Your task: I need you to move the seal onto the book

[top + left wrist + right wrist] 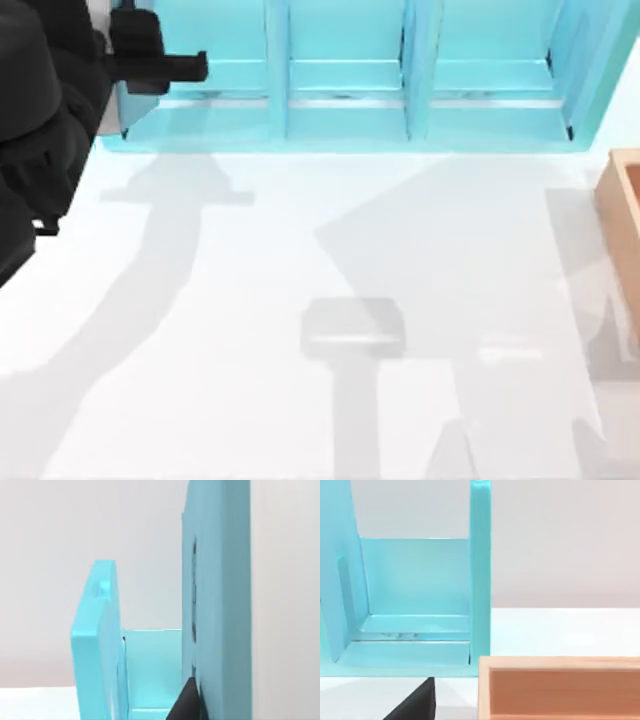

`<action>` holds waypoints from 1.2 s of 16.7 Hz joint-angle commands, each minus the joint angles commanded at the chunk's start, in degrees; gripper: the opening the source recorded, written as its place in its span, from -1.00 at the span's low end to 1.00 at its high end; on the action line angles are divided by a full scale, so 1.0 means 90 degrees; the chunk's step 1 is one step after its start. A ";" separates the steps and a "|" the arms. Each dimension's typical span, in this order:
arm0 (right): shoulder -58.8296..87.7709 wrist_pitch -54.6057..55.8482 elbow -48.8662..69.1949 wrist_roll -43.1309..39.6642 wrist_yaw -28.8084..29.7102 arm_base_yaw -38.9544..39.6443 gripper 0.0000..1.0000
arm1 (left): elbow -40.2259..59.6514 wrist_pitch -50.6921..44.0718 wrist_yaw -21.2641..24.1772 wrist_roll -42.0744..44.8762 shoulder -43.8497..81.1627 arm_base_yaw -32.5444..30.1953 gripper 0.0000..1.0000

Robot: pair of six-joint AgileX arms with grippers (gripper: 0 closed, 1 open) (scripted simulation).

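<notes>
Left arm: AgileX, upper left of the top view, its pincer (190, 68) at the light-blue shelf (350, 100); finger spread cannot be told.
Seal: location unknown; probably light, rigid, glossy knob slippery, so grip the block base.

Glossy light-blue shelf (350, 110), smooth white table (250, 330), matt wood-toned box (560, 687)

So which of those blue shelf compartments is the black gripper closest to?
The leftmost compartment of the shelf. The left gripper reaches over its left edge, while the other compartments sit further to the right, away from it.
</notes>
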 joint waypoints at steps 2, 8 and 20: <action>0.0000 0.0000 0.0000 0.0000 0.0000 0.0000 1.00 | -0.0135 -0.0201 -0.0065 -0.0012 -0.0280 -0.0063 -1.00; 0.0000 0.0000 0.0000 0.0000 0.0000 0.0000 1.00 | -0.0154 -0.0217 -0.0067 -0.0001 -0.0272 -0.0039 -1.00; 0.0000 0.0000 0.0000 0.0000 0.0000 0.0000 1.00 | 0.0912 -0.0652 -0.2070 -0.5008 0.1928 -0.1898 -1.00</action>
